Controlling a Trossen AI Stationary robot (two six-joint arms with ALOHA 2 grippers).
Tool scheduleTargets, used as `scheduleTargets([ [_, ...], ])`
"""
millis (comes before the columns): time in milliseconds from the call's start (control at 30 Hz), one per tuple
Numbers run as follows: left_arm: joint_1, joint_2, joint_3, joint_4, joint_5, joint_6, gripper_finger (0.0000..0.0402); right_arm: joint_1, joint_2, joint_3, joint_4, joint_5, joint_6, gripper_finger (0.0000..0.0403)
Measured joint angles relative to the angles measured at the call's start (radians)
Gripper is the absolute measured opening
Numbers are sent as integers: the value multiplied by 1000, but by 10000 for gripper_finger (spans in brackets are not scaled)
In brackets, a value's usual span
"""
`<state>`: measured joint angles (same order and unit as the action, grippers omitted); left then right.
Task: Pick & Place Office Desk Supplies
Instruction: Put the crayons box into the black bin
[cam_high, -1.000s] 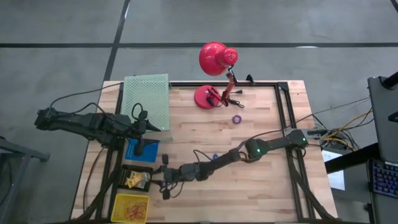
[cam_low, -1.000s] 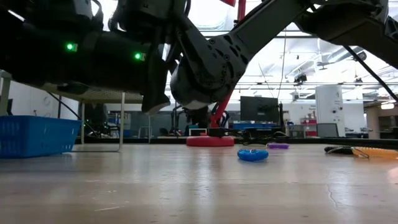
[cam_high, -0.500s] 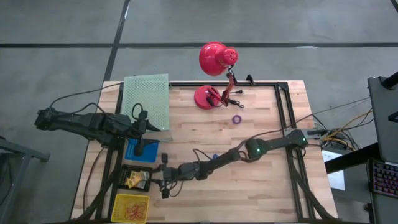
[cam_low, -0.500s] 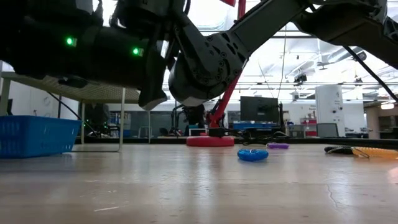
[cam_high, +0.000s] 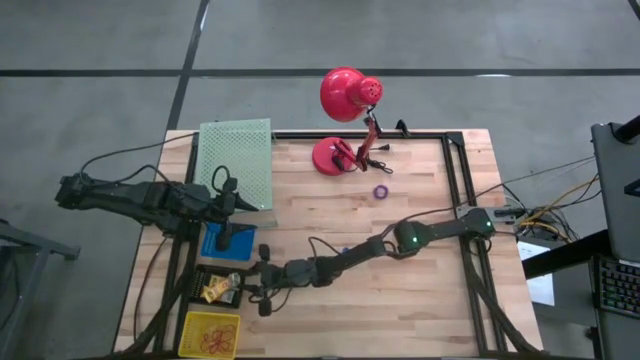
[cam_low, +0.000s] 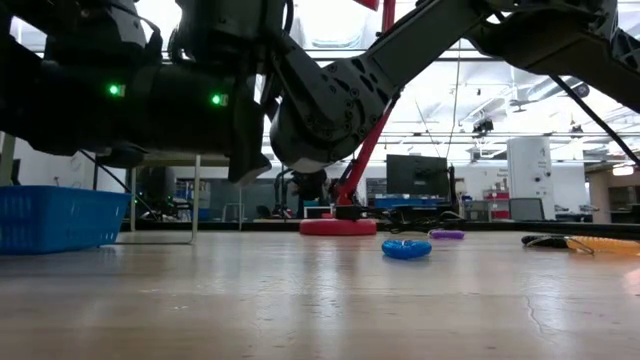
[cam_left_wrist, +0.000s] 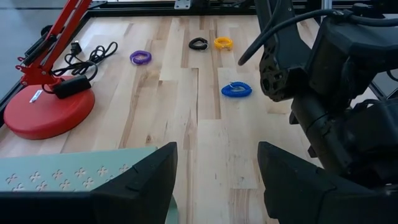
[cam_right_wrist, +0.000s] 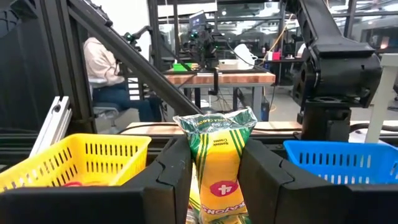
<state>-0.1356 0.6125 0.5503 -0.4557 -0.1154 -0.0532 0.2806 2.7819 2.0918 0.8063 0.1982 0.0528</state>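
Two fingers of my right gripper (cam_right_wrist: 214, 177) pinch a green-and-yellow crayon packet (cam_right_wrist: 217, 158), something my right wrist view shows; beyond it sit a yellow basket (cam_right_wrist: 81, 155) and a blue basket (cam_right_wrist: 342, 158). My left gripper (cam_left_wrist: 214, 180) stands wide and holds nothing; ahead lie a blue ring (cam_left_wrist: 236, 90), purple ring (cam_left_wrist: 140, 57), black ring (cam_left_wrist: 198, 43) and orange ring (cam_left_wrist: 222, 42).

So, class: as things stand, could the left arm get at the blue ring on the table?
Probably yes. The left gripper is open and empty, and bare wood lies between it and the blue ring. The right arm stands just beside the ring and could crowd the approach.
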Motion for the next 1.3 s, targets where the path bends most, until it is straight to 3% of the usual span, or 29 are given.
scheduleTargets([
  [200,0,0,0,0,0,0,230,0,0,6,0,-16,0,110],
  [800,0,0,0,0,0,0,230,1,0,10,-15,-24,-3,183],
  [1300,0,0,0,0,0,0,230,1,0,10,-14,-23,-3,180],
])
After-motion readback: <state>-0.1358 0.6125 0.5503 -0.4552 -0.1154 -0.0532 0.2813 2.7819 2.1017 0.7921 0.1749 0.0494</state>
